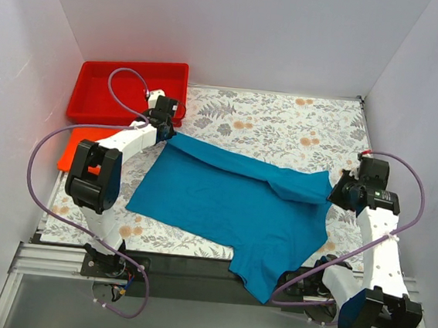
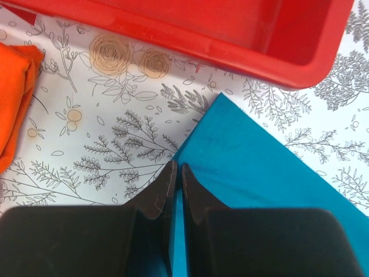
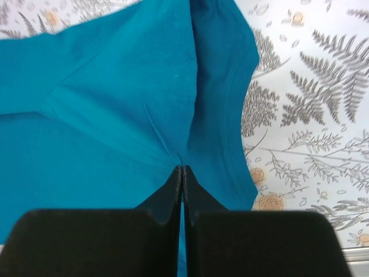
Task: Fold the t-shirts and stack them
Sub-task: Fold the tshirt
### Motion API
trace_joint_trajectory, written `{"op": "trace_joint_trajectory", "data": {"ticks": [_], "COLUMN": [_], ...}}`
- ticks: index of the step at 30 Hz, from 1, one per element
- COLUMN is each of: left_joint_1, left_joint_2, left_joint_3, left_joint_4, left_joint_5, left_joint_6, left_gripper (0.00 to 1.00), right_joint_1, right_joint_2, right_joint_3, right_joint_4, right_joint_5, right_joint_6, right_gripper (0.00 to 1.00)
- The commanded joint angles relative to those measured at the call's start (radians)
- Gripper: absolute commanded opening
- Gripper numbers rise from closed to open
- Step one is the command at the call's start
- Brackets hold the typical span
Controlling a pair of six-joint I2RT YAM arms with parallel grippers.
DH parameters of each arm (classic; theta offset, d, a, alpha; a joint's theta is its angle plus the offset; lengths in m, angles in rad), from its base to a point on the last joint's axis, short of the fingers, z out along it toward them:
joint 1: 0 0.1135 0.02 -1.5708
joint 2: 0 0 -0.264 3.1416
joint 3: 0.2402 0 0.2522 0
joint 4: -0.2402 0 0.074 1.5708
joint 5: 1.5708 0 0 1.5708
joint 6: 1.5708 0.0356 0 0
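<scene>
The teal-blue t-shirt (image 1: 231,204) lies spread across the floral table, its near edge hanging over the table's front. My left gripper (image 1: 168,132) is shut on the shirt's far left corner (image 2: 242,156), with cloth pinched between the jaws. My right gripper (image 1: 334,192) is shut on the shirt's right side (image 3: 127,104), where a fold of cloth lies doubled over near the sleeve. The orange-red t-shirt (image 1: 71,150) lies folded at the table's left edge, partly hidden by the left arm; it also shows in the left wrist view (image 2: 14,98).
A rigid red plastic tray (image 1: 126,85) stands at the back left, just beyond the left gripper; its wall also shows in the left wrist view (image 2: 230,40). White walls close in the table on three sides. The floral cloth (image 1: 285,124) covers the table.
</scene>
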Motion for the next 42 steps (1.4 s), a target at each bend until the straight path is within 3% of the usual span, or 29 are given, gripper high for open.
{"op": "trace_joint_trajectory", "data": {"ticks": [1, 12, 21, 24, 25, 26, 27, 29, 31, 35, 42], "left_joint_1": [0.006, 0.006, 0.0, 0.0, 0.0, -0.002, -0.003, -0.008, -0.009, -0.011, -0.065], "left_joint_2": [-0.014, 0.061, 0.103, 0.113, 0.113, 0.113, 0.106, 0.089, 0.043, -0.057, -0.299], "left_joint_3": [-0.016, -0.023, -0.009, 0.002, 0.003, 0.005, 0.01, 0.013, 0.01, -0.012, -0.16], "left_joint_4": [-0.004, -0.031, -0.068, -0.079, -0.087, -0.093, -0.105, -0.117, -0.133, -0.154, -0.096], "left_joint_5": [-0.029, -0.023, -0.043, -0.067, -0.072, -0.078, -0.083, -0.113, -0.129, -0.15, -0.055], "left_joint_6": [-0.01, -0.033, -0.045, -0.048, -0.047, -0.045, -0.042, -0.041, -0.039, -0.036, -0.023], "left_gripper": [0.0, 0.0, 0.01, 0.03, 0.05, 0.08, 0.1, 0.22, 0.31, 0.58, 0.64], "right_joint_1": [0.0, -0.003, -0.009, -0.011, -0.011, -0.009, -0.011, -0.012, -0.012, -0.017, -0.019], "right_joint_2": [-0.023, -0.027, -0.03, -0.037, -0.041, -0.043, -0.044, -0.041, -0.026, 0.014, 0.118], "right_joint_3": [-0.05, -0.135, -0.122, -0.122, -0.119, -0.113, -0.104, -0.061, -0.015, 0.014, -0.11], "right_joint_4": [-0.041, -0.07, -0.069, -0.07, -0.07, -0.07, -0.07, -0.072, -0.066, 0.011, 0.169], "right_joint_5": [-0.033, -0.07, -0.006, -0.021, -0.021, -0.017, 0.011, 0.034, 0.043, -0.003, -0.294], "right_joint_6": [0.02, 0.025, 0.008, 0.002, 0.0, -0.006, -0.007, -0.015, -0.014, 0.006, 0.019], "right_gripper": [0.01, 0.01, 0.01, 0.1, 0.14, 0.27, 0.32, 0.47, 0.52, 0.52, 0.4]}}
